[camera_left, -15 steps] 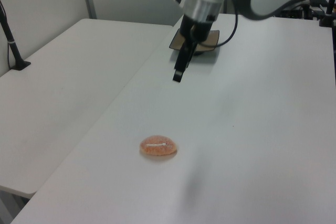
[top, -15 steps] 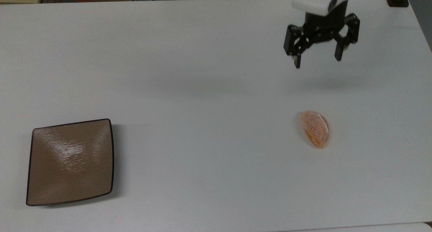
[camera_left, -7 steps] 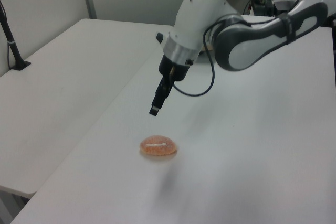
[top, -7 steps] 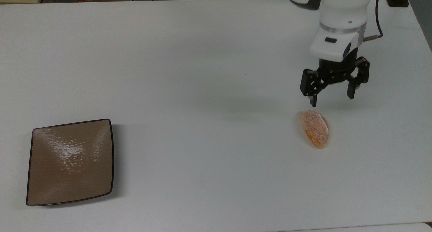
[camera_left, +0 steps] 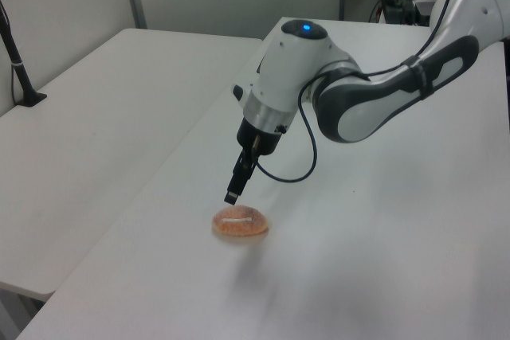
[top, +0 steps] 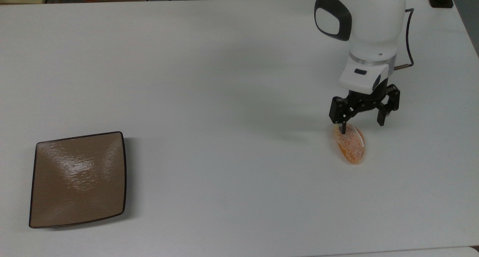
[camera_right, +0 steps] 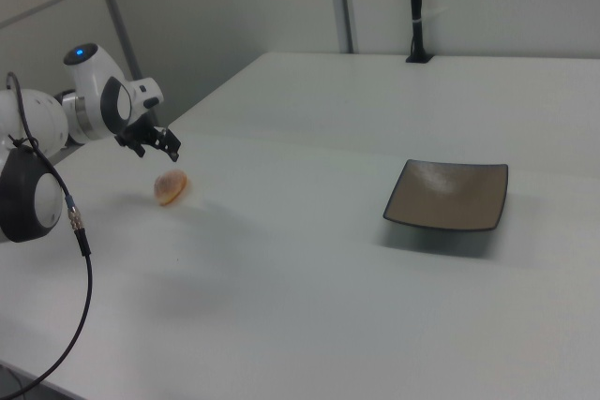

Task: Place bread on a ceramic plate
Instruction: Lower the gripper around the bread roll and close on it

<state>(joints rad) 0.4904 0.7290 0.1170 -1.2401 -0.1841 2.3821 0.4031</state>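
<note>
orange-pink bread point(top: 350, 143) showing a grainy sugary crust with a thin white stripe, tan-brown ceramic plate point(top: 78, 179) gleaming with brushed streaks and a dark rim, black gripper point(top: 362, 123) hanging off a white arm point(top: 368, 36), plain white table point(top: 224, 100)

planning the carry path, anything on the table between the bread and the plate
Nothing. In the top view the white table is bare between the bread and the ceramic plate; the right view shows the same.
</note>
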